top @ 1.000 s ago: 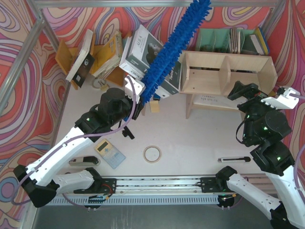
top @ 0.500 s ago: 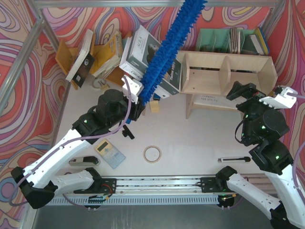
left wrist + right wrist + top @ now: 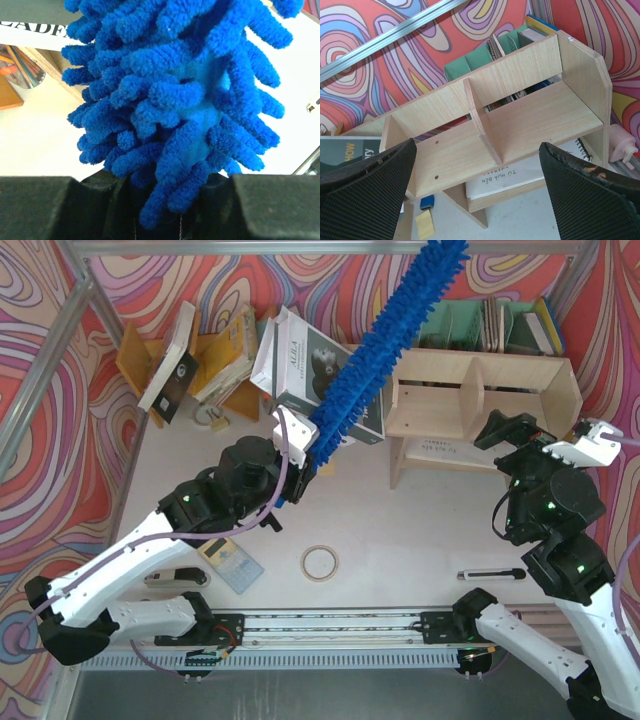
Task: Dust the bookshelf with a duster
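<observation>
While left jaws clench duster (image 3: 386, 346), it swung right toward bookshelf (image 3: 520, 390), right jaws spread.

Duster (image 3: 385, 348) bright blue; bookshelf (image 3: 500, 375) pale wood; wall (image 3: 40, 360) swirled red, purple, cream; file organiser (image 3: 455, 330) teal-green.

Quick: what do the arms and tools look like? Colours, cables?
Left arm and right arm: white shells, black joints with small green lights. A pale purple cable runs along the left arm. Left tool and right tool: black blocky fingers, white bracket.
</observation>
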